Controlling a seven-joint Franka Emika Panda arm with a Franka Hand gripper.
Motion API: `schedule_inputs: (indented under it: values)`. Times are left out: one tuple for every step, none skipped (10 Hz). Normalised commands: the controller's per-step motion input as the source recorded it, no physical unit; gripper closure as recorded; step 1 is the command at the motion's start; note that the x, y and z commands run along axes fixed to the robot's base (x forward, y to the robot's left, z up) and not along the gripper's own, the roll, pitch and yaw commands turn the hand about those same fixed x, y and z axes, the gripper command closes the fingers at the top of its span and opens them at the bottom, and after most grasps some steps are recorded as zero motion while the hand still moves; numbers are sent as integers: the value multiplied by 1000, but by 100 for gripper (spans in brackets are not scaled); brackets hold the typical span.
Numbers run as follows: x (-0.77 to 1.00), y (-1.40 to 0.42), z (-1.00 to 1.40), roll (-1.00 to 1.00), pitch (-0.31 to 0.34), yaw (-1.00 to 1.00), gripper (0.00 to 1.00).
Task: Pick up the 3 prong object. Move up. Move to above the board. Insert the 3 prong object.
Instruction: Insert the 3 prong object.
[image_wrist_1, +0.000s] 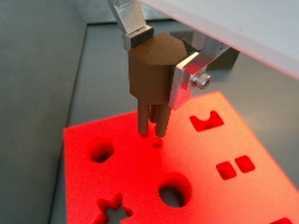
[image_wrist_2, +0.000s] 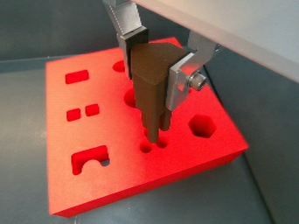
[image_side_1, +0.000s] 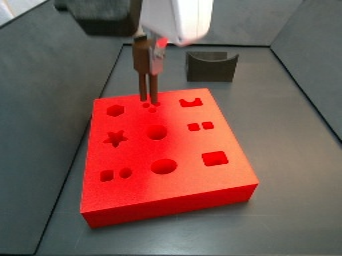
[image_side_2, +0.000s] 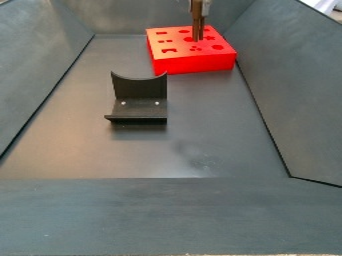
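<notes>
In a wrist view the gripper (image_wrist_1: 156, 63) stands low over the board (image_wrist_1: 233, 188), its two silver fingers (image_wrist_1: 187, 74) clamped on the flanks of the 3 prong object (image_wrist_1: 152, 74), which hangs upright between them with its long axis vertical and its prongs pointing straight down. The prong tips hover above the red surface near the three small holes, and a small dark dot shows just by them. In a wrist view from the opposite side, the gripper (image_wrist_2: 156, 66) again has its jaws closed on the 3 prong object (image_wrist_2: 149, 83), the brown block filling the gap between the plates, and the prongs come down over the triangle of three small dots (image_wrist_2: 147, 149) near the edge of the board (image_wrist_2: 82, 197); they are still above the holes. In a side view the gripper (image_side_1: 147, 45) hangs over the middle of the far edge of the board (image_side_1: 174, 205), and the 3 prong object (image_side_1: 146, 75) hovers above the slab close to the three small holes, with the fixture (image_side_1: 210, 66) well apart behind. In a side view from farther off, the fixture (image_side_2: 135, 99) sits in the near floor, the board (image_side_2: 201, 62) lies beyond it, and only the dark shaft of the 3 prong object (image_side_2: 195, 18) shows descending onto it. I judge that what remains is a straight downward press, so the prongs must stay square to the three dots.
</notes>
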Motion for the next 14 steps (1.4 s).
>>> schedule_inputs:
  values:
    - [91,0,-437,0,-124,-97,100]
    - [57,0,-186,-21,-106,-71,100]
    - [-17,43,-331,47,0,-74,100]
    - [-169,160,-486,110,0,-249,100]
    - [-60,140,-534,100,0,-411,100]
    - [0,20,-483,23,-44,-423,100]
    - [157,0,-537,0,-114,-586,100]
    - [260,-66,-611,0,-146,-740,100]
    - [183,-60,-603,0,-170,-797,100]
    - [29,-26,-583,0,-169,-940,100]
    - [0,0,-600,4,-91,-1000,100]
    - [-163,9,-606,66,-44,-949,100]
    - [0,6,-17,0,0,-409,100]
    - [-17,20,0,0,0,0,100]
